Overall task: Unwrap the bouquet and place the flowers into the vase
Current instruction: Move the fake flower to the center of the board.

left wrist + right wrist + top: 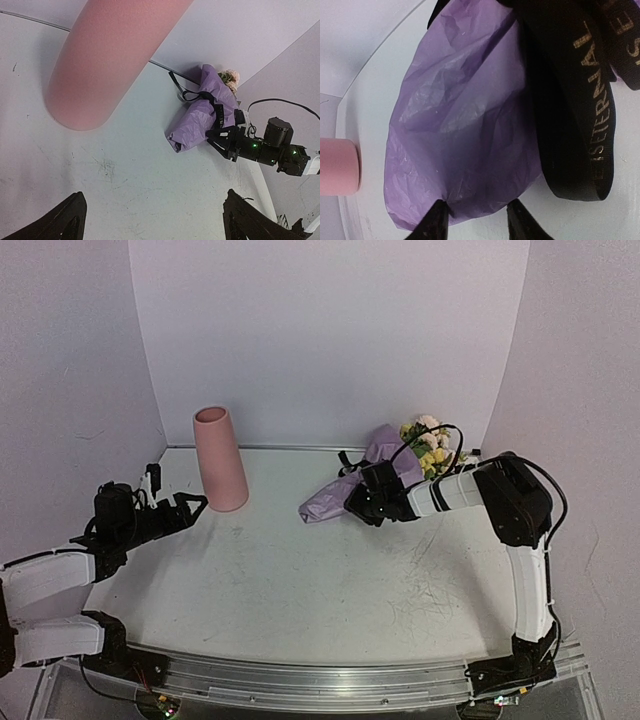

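The pink vase [220, 460] stands upright at the back left and fills the top of the left wrist view [110, 55]. The bouquet [345, 495] lies on the table at the right in lilac paper [460, 125], tied with a black ribbon [580, 110]. Its flowers [430, 445] point to the back right. My right gripper [358, 505] is at the cone's narrow end. Its jaws stand partly apart, with the paper's lower edge bulging between the fingertips [440, 212]; the left tip touches the paper. My left gripper [195, 505] hangs wide open beside the vase's base, holding nothing [152, 200].
White walls close in the table at the back and on both sides. The right arm [272, 147] lies across the table's right side. A loose ribbon loop [187, 92] trails from the bouquet toward the back wall. Bare scuffed tabletop [300, 580] lies between the arms.
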`<act>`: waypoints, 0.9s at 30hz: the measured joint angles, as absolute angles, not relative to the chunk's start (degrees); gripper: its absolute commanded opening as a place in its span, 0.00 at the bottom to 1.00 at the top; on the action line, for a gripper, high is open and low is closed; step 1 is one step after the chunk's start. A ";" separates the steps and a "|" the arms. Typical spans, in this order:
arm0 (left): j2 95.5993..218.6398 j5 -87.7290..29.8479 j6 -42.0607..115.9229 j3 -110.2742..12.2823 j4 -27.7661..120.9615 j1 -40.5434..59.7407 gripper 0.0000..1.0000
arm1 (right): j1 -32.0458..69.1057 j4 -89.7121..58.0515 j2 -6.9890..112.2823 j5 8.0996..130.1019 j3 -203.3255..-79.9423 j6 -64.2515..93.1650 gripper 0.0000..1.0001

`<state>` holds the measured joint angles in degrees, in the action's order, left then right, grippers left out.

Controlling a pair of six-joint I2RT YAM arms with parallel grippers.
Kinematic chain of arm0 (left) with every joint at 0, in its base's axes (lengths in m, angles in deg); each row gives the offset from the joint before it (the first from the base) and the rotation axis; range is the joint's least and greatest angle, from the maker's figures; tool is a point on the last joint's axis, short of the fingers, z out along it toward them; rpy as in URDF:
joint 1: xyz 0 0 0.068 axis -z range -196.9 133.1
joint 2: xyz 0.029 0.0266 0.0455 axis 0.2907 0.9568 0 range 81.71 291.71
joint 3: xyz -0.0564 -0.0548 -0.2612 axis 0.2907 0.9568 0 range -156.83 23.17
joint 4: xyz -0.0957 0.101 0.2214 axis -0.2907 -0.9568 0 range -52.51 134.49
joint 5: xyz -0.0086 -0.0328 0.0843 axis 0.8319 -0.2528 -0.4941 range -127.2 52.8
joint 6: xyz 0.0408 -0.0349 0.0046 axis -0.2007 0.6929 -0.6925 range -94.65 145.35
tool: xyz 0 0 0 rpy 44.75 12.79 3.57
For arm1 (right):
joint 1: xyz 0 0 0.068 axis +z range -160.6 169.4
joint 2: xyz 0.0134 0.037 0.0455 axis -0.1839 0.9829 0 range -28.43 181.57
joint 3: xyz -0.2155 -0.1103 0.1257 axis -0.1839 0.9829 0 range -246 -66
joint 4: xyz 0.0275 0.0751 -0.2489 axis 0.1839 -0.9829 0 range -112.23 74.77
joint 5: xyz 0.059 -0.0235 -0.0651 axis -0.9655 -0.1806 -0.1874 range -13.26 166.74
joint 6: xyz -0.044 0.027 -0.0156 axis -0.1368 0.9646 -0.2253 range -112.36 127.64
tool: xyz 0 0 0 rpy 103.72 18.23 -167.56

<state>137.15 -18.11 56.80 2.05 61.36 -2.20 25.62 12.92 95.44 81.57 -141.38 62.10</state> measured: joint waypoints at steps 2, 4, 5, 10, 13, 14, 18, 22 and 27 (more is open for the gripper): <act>137.26 -18.09 56.73 2.05 61.36 -2.20 0.96 | 25.89 12.63 95.91 81.94 -141.88 63.00 0.19; 137.25 -18.09 56.63 2.05 61.37 -2.16 0.96 | 26.00 12.46 96.22 82.24 -142.20 63.77 0.09; 137.24 -18.09 56.61 2.05 61.37 -2.16 0.96 | 26.03 12.27 96.28 82.33 -142.31 64.15 0.05; 137.22 -17.93 56.41 2.05 61.36 -2.12 0.97 | 26.09 11.78 96.29 82.35 -142.51 65.01 0.00; 137.22 -17.49 56.20 2.05 61.38 -1.98 0.97 | 26.25 11.78 96.26 82.37 -142.42 64.82 0.00; 137.22 -17.24 56.10 2.05 61.38 -1.92 0.97 | 26.35 11.79 96.19 82.37 -142.27 64.70 0.00; 137.25 -16.24 55.68 2.05 61.36 -1.66 0.97 | 27.04 12.19 94.01 81.66 -139.04 64.15 0.00; 138.11 -16.21 55.66 2.00 61.42 -0.61 0.96 | 28.81 13.14 88.93 80.26 -132.11 62.84 0.00; 142.07 -16.38 55.38 1.87 61.40 1.71 0.98 | 33.36 15.34 81.06 78.02 -121.40 60.41 0.00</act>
<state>142.07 -16.38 55.38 1.87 61.40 1.71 33.36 15.34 81.06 78.02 -121.40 60.41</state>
